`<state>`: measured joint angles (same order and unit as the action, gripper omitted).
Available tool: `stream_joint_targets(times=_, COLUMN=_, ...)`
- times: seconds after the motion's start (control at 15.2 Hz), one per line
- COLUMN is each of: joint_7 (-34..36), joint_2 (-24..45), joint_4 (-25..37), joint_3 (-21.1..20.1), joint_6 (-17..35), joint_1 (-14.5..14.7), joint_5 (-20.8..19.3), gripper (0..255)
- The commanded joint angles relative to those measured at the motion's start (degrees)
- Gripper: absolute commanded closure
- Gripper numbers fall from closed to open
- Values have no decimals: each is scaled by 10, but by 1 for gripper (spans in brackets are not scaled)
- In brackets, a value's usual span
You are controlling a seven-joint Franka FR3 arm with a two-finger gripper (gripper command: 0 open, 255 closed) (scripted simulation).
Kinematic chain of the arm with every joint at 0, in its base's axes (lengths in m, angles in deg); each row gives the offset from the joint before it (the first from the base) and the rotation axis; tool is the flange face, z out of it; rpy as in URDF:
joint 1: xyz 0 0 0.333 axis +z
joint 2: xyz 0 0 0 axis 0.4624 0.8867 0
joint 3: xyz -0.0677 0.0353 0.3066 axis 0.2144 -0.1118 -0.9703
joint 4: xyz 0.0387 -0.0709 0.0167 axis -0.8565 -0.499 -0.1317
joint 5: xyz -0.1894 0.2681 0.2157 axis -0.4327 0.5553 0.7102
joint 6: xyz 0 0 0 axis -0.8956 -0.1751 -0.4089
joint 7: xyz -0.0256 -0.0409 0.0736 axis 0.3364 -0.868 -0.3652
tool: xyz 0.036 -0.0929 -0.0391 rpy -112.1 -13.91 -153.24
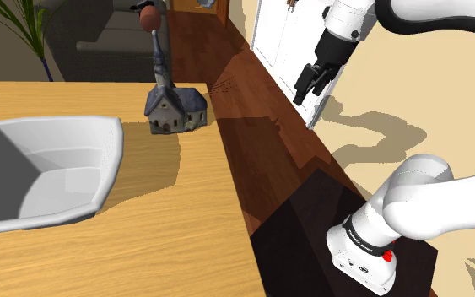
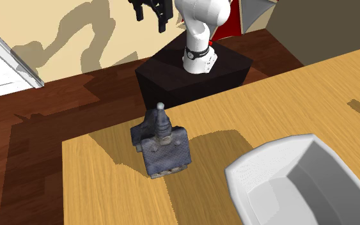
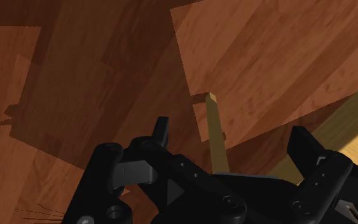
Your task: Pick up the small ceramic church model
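Grey-blue church model [image 1: 175, 108] [image 2: 162, 146] stands upright on the light wooden table [image 1: 185, 228] [image 2: 101, 192], close to the table's far corner in the shoulder view and just beside the edge that faces the stand [image 1: 311, 228] [image 2: 201, 73]. Its spire points straight up, so the model's longest line is vertical. In the shoulder view the tower sits at the left end and the roofed body runs from it towards the right, roughly across to the table edge. Nothing touches the model.

Gripper [image 1: 310, 94] [image 2: 151, 18] [image 3: 231, 137] hangs in the air to the shoulder view's right of the church, off the table and over the dark wooden floor [image 1: 269, 152] [image 3: 107, 76], well apart from the model. In the wrist view its fingers stand apart, released, with nothing between them.

Angular white bowl [image 1: 58, 126] [image 2: 268, 153] rests on the table at the shoulder view's near left, apart from the church. White door [image 1: 282, 42] stands far right behind the gripper.
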<state>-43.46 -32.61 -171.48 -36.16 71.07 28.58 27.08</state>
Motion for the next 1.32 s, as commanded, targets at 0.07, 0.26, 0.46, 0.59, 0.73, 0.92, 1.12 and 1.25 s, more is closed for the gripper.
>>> stream_joint_targets(times=0.07, joint_7=1, joint_2=19, joint_4=15, joint_3=-5, joint_6=7, joint_1=4, joint_5=3, gripper=0)
stream_joint_targets(times=0.26, joint_7=4, joint_2=74, joint_4=63, joint_3=-22, joint_6=23, joint_1=14, joint_5=10, gripper=0)
stream_joint_targets(times=0.46, joint_7=8, joint_2=127, joint_4=116, joint_3=-38, joint_6=35, joint_1=22, joint_5=13, gripper=0)
stream_joint_targets(times=0.59, joint_7=10, joint_2=163, joint_4=153, joint_3=-49, joint_6=40, joint_1=27, joint_5=13, gripper=0)
stream_joint_targets(times=0.73, joint_7=13, joint_2=198, joint_4=192, joint_3=-60, joint_6=43, joint_1=31, joint_5=13, gripper=0)
stream_joint_targets(times=0.92, joint_7=19, joint_2=251, joint_4=254, joint_3=-77, joint_6=44, joint_1=38, joint_5=8, gripper=0)
stream_joint_targets(times=1.12, joint_7=25, joint_2=305, joint_4=321, joint_3=-94, joint_6=39, joint_1=44, joint_5=0, gripper=0)
stream_joint_targets(times=1.25, joint_7=30, joint_2=342, joint_4=369, joint_3=-106, joint_6=34, joint_1=49, joint_5=-9, gripper=0)
